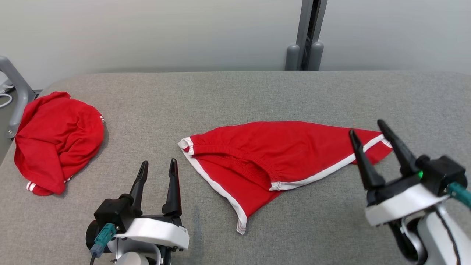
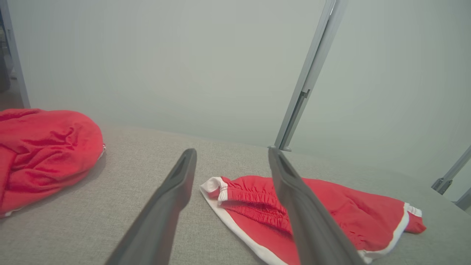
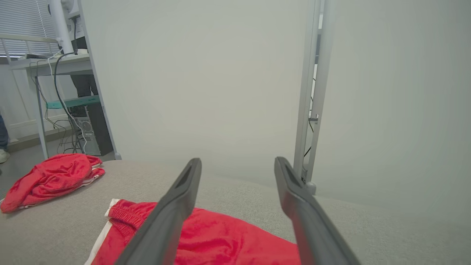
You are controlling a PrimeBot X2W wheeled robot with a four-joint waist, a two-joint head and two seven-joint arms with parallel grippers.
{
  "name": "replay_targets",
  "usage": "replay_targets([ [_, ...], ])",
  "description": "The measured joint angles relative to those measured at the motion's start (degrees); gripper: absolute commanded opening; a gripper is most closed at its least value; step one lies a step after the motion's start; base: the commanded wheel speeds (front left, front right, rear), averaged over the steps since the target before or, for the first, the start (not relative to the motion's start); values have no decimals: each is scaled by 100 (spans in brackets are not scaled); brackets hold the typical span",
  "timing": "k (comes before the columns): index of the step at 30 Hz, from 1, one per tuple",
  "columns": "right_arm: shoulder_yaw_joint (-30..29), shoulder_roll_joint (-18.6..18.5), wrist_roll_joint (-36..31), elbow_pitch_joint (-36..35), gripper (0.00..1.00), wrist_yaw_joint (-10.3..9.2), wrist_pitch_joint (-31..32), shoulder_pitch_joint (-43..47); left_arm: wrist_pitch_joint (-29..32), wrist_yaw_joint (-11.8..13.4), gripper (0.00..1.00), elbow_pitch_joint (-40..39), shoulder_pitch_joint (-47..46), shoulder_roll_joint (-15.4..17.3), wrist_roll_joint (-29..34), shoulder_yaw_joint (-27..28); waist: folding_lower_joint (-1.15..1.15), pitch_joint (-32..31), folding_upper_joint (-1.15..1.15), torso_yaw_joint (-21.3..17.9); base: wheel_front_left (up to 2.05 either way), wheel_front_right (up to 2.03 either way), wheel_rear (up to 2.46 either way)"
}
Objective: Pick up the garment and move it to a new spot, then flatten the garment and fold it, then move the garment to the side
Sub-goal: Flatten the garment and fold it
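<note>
The garment (image 1: 276,154), red shorts with white trim and an elastic waistband, lies spread and partly creased in the middle of the grey padded table (image 1: 235,95). My right gripper (image 1: 367,127) is moving, open, high above the table, nothing between its fingers. My left gripper (image 1: 158,162) is open near the front edge, left of the waistband corner and apart from it. In the left wrist view the garment (image 2: 331,209) lies beyond my open left gripper (image 2: 232,151). In the right wrist view the garment (image 3: 228,239) lies beneath my open right gripper (image 3: 238,159).
A second red garment (image 1: 55,141) lies bunched at the table's left edge, next to a grey metal rail (image 1: 14,92). A grey post (image 1: 305,36) stands behind the table against the wall. A desk with cables (image 3: 55,62) stands off the far left.
</note>
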Motion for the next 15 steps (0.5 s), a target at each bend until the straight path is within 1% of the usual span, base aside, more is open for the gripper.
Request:
replay_targets([
  [2,-76,136,-120,-168,100,0,0,260,0,-16,100,1,15,1,4,11,0,-29,0,3,0,0,0],
  [5,-138,279,-270,-215,100,-1,0,578,0,-27,100,10,87,1,29,21,0,-76,0,20,0,0,0],
  [8,-138,369,-372,-241,100,0,0,714,0,-27,100,13,103,2,27,23,0,-110,0,48,0,0,0],
  [15,129,342,-392,-163,100,-1,0,772,0,-42,100,15,122,0,24,-60,0,-119,0,212,0,0,0],
])
